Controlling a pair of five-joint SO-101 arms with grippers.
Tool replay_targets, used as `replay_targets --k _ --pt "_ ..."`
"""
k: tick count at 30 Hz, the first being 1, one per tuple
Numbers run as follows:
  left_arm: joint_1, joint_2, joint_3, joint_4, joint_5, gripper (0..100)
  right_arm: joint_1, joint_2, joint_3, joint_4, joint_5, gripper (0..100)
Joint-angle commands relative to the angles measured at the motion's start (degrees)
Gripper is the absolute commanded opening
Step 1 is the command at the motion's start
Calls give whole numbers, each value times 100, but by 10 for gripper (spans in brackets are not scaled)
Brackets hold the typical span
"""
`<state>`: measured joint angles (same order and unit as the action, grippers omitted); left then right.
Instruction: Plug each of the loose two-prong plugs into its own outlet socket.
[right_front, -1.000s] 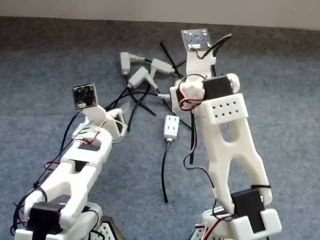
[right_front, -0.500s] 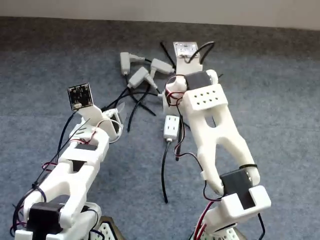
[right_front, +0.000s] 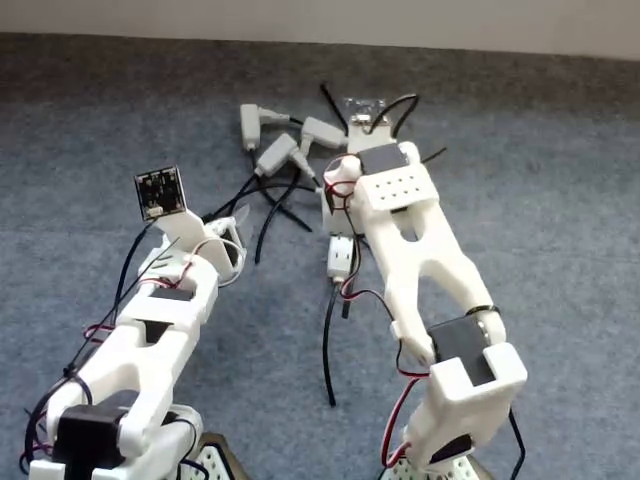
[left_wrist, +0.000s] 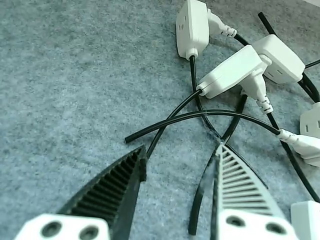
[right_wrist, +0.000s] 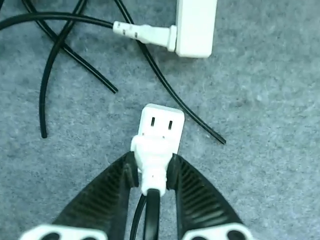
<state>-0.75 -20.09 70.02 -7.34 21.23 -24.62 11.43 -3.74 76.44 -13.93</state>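
Right end effector (right_wrist: 151, 167) clenched on a plug, left end effector (left_wrist: 180, 152) released.
High view: an outlet socket (right_front: 341, 255) lies on the grey bench (right_front: 560, 250) beside the right arm (right_front: 420, 250), near the cord tangle (right_front: 270, 200). Left wrist view: spread fingers hover over the tangle, white sockets (left_wrist: 232, 72) beyond. Right wrist view: fingers grip a plug over a two-slot socket (right_wrist: 161, 125) beside the tangle.

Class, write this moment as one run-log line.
left gripper: open above cables | right gripper: shut on plug
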Motion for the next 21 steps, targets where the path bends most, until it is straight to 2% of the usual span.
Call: replay_targets --k 1,21 --pt "101 -84 -163 -9 26 228 40 -75 -154 -84 -79 6" --pt "110 -84 -163 -9 26 228 154 470 -189 -171 -62 6"
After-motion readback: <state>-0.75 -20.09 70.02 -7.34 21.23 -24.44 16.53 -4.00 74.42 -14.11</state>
